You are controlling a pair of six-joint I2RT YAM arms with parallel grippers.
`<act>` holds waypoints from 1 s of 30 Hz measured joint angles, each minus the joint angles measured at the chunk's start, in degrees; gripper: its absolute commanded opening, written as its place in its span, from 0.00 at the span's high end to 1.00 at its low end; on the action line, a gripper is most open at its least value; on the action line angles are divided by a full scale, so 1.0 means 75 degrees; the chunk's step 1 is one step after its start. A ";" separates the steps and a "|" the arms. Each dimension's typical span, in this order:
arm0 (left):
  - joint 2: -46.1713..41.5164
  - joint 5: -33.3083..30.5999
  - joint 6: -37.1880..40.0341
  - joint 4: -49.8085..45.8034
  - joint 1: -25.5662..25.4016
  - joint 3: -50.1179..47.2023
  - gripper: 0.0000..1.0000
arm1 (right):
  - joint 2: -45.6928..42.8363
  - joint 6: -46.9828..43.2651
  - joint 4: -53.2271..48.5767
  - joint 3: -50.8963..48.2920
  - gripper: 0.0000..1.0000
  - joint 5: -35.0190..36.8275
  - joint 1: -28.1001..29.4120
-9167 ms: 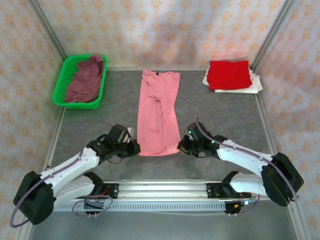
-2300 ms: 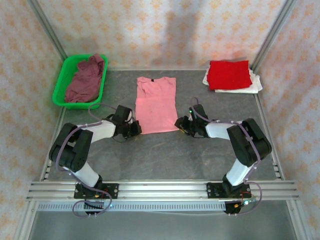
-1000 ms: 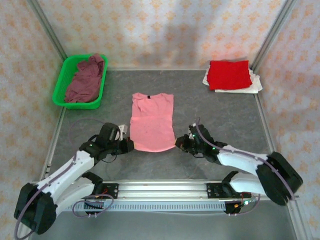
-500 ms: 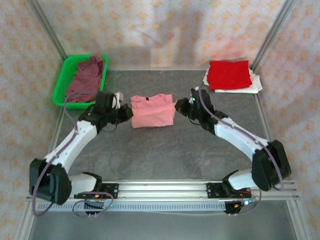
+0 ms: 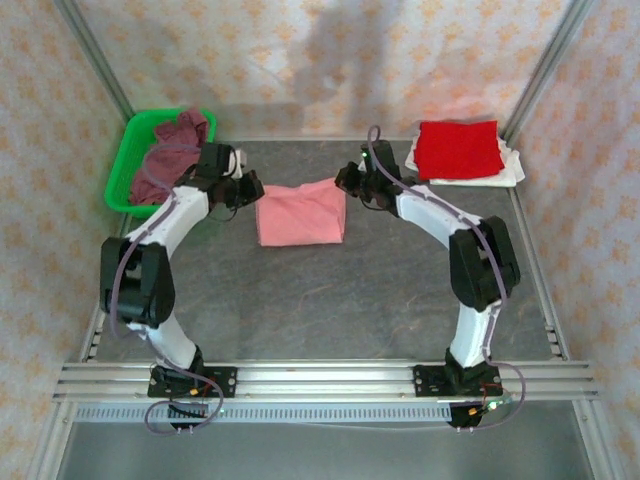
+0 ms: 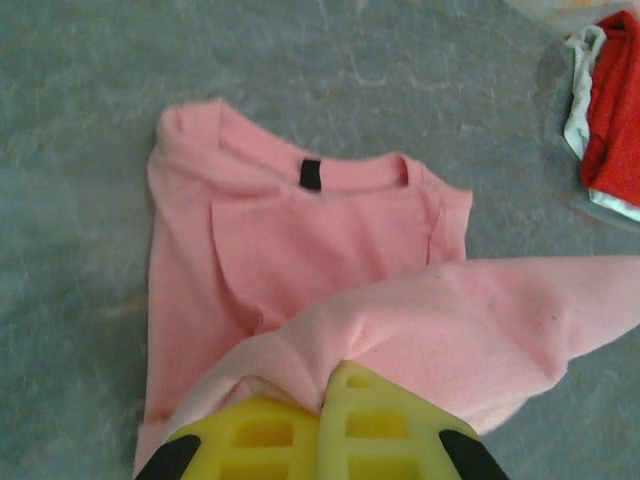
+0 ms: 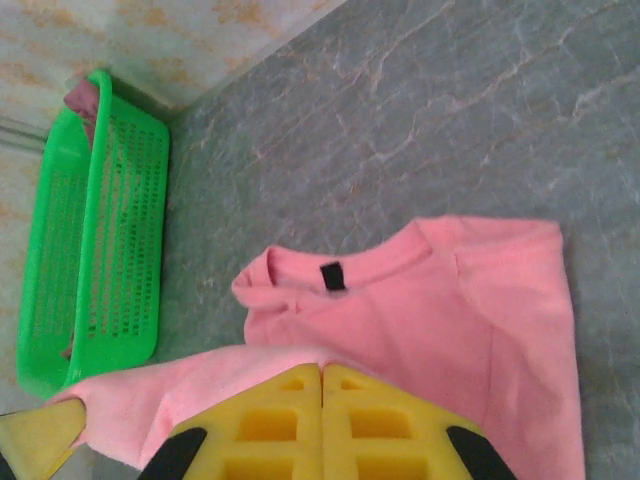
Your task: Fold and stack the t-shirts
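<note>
Grey tabletop [image 5: 400, 290], upper centre of frame: left gripper [image 5: 248, 189] and right gripper [image 5: 344, 180] each clench the pink t-shirt [image 5: 298, 216] by its raised edge.

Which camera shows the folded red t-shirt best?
The top external view. It takes in the whole red t-shirt, folded into a neat square and lying on the white t-shirt at the far right. The left wrist view catches just a strip of it at the right border, with white cloth along its edge.

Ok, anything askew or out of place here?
Nothing damaged. The white shirt pokes out unevenly under the red shirt, and the maroon shirt lies crumpled in the basket.
</note>
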 measured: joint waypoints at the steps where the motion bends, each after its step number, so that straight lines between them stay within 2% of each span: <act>1: 0.0291 0.0012 0.0026 -0.0029 0.0029 0.0361 1.00 | 0.0195 0.0000 -0.0023 0.0169 1.00 -0.0009 -0.0070; 2: 0.0644 0.0023 0.0087 -0.0070 0.0047 0.0793 0.96 | 0.0376 0.0000 -0.0032 0.0326 1.00 -0.0006 -0.0146; 3: 0.0933 0.0020 0.0157 -0.0102 0.0061 0.1166 0.78 | 0.0530 0.0000 -0.0052 0.0460 0.98 0.0003 -0.0213; 4: 0.1279 0.0026 0.0239 -0.0140 0.0076 0.1603 0.60 | 0.0699 0.0006 -0.0085 0.0609 0.82 0.0017 -0.0286; 5: 0.1632 0.0017 0.0286 -0.0172 0.0079 0.2046 0.49 | 0.0848 0.0029 -0.0117 0.0761 0.69 0.0044 -0.0350; 7: 0.2349 0.0000 0.0385 -0.0326 0.0096 0.2888 0.28 | 0.1239 0.0047 -0.0230 0.1201 0.66 0.0035 -0.0498; 8: 0.2675 -0.0006 0.0443 -0.0405 0.0099 0.3238 0.26 | 0.1428 0.0064 -0.0283 0.1425 0.65 0.0020 -0.0574; 12: 0.3121 -0.0047 0.0562 -0.0752 0.0131 0.3442 0.28 | 0.1667 0.0117 -0.0510 0.1696 0.63 0.0000 -0.0810; 15: 0.2626 -0.0291 0.0557 -0.0729 0.0122 0.2623 0.34 | 0.1419 0.0085 -0.0539 0.1355 0.63 -0.0009 -0.0845; 19: 0.1102 -0.0796 0.0533 -0.0516 -0.0111 0.0828 0.46 | 0.0606 -0.0207 -0.0560 0.0431 0.74 -0.0093 -0.0437; 23: 0.0283 -0.0874 0.0487 0.0268 -0.0647 -0.0117 0.56 | 0.0350 -0.0248 -0.0160 0.0052 0.82 -0.0615 0.0239; 26: 0.0376 -0.0828 0.0449 0.0877 -0.0976 -0.0641 0.59 | 0.0490 -0.0198 0.0178 -0.0248 0.85 -0.0912 0.0536; 30: 0.0784 -0.0962 0.0364 0.1303 -0.0979 -0.1396 0.59 | 0.0956 -0.0163 0.0501 -0.0647 0.86 -0.1005 0.0504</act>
